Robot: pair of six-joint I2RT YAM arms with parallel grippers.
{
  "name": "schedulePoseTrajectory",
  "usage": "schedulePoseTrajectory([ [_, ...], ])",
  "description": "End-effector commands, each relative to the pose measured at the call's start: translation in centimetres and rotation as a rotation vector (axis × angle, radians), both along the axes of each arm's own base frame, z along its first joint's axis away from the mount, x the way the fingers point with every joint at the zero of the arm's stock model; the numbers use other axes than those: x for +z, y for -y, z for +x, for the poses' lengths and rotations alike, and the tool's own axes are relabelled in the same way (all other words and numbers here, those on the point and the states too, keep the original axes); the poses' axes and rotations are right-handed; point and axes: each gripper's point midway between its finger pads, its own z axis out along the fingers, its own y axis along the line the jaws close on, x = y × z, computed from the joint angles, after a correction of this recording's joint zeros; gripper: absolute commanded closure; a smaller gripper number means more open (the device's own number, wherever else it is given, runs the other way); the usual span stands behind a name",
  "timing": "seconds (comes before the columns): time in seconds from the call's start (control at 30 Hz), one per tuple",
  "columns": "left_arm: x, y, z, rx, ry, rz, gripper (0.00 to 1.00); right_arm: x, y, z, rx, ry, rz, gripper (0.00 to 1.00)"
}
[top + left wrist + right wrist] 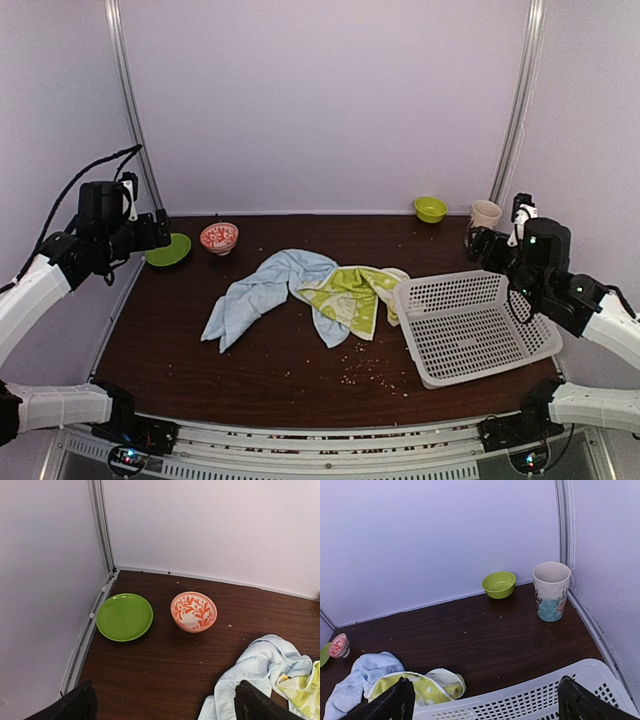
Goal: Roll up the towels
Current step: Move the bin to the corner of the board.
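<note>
**Both grippers wide open, towels heaped mid-table between them**

Closest to me is the mounting rail with the arm bases on it, and past it the dark wooden table, speckled with crumbs. The white plastic basket sits at the right, empty.

The pale blue towel lies crumpled, its long axis running from near-left to far-right. The lime-green patterned towel overlaps its right end and touches the basket's left rim. Neither is rolled.

The left gripper hangs above the green plate at the far left, jaws spread and holding nothing. The blue towel lies to its right and nearer the bases. The right gripper is just as wide open and empty beside the cup, and the green towel lies to its left.

I'd say each arm is nearer one towel, left to blue and right to green. The red-patterned bowl and the small green bowl sit clear of both towels.
</note>
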Motion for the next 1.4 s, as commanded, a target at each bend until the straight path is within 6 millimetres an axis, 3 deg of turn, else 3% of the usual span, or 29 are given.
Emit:
schedulePoseTrajectory([
  [0.0,0.1,0.3,0.6,-0.023,0.021,0.006,0.02,0.4,-2.2,0.3,0.125,-0.022,-0.021,0.00],
  [0.17,-2.5,2.8,1.2,-0.164,-0.075,0.024,0.02,-1.1,-5.8,0.2,0.247,-0.114,-0.013,0.05],
  [0.33,-5.1,4.6,1.8,-0.240,-0.202,0.057,0.04,-6.1,-10.7,-1.0,0.355,-0.298,-0.014,0.12],
  [0.5,-5.0,5.0,1.8,-0.250,-0.199,0.032,0.06,-10.9,-14.2,-2.5,0.455,-0.479,-0.086,0.23],
  [0.67,-5.0,5.1,1.6,-0.256,-0.199,0.032,0.06,-13.7,-14.1,-3.7,0.457,-0.595,-0.169,0.48],
  [0.73,-5.0,5.0,1.6,-0.255,-0.203,0.038,0.06,-14.0,-14.6,-4.2,0.484,-0.613,-0.163,0.52],
  [0.93,-4.7,5.4,1.4,-0.273,-0.198,0.031,0.06,-13.6,-16.5,-5.7,0.540,-0.635,-0.160,0.35],
  [1.03,-4.6,5.5,1.3,-0.277,-0.196,0.028,0.06,-14.1,-16.9,-6.0,0.538,-0.660,-0.188,0.37],
  [1.17,-4.5,5.6,1.1,-0.278,-0.196,0.031,0.07,-16.0,-16.1,-6.2,0.490,-0.717,-0.246,0.52],
  [1.37,-4.7,5.9,1.0,-0.281,-0.213,0.040,0.07,-17.1,-14.8,-6.5,0.440,-0.748,-0.295,0.74],
])
